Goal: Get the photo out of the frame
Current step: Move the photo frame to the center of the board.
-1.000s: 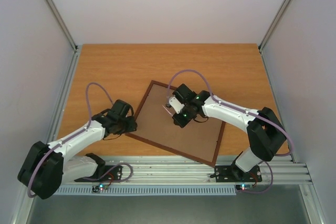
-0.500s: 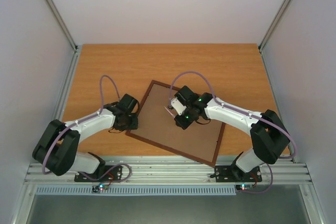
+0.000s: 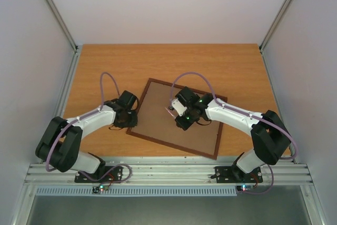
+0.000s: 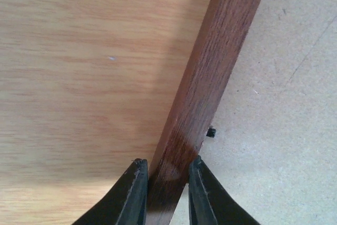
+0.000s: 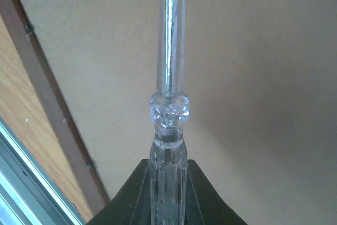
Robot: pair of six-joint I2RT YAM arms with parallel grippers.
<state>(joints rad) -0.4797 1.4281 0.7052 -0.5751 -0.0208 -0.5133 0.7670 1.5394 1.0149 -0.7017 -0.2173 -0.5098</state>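
Left gripper (image 4: 167, 166): nearly closed, fingers (image 4: 131, 196) pressed against both sides of one wooden rail of the frame (image 4: 226, 35).
Gripped rail: dark reddish-brown, running away from the fingertips and leaning to the right in the wrist view.
Frame position: flat on the table (image 3: 105, 67), back side up, at an angle to the table edges.
Hardboard back (image 3: 158, 119): pale brown, on the right-finger side of the gripped rail.
Bare table: on the left-finger side of that rail.
Small dark tab (image 4: 210, 131): on the rail's inner edge, just ahead of the right fingertip.
Right gripper (image 5: 167, 169): closed narrowly on the clear handle of a tool (image 5: 168, 114).
Tool shaft (image 5: 171, 25): bright metal, straight ahead of the fingertips, above the hardboard back; cannot tell whether its tip touches.
Second rail (image 5: 47, 98): left of the right gripper, with a dark tab on its inner edge.
Two grippers: well apart, left at the frame's edge, right over the back's upper middle.
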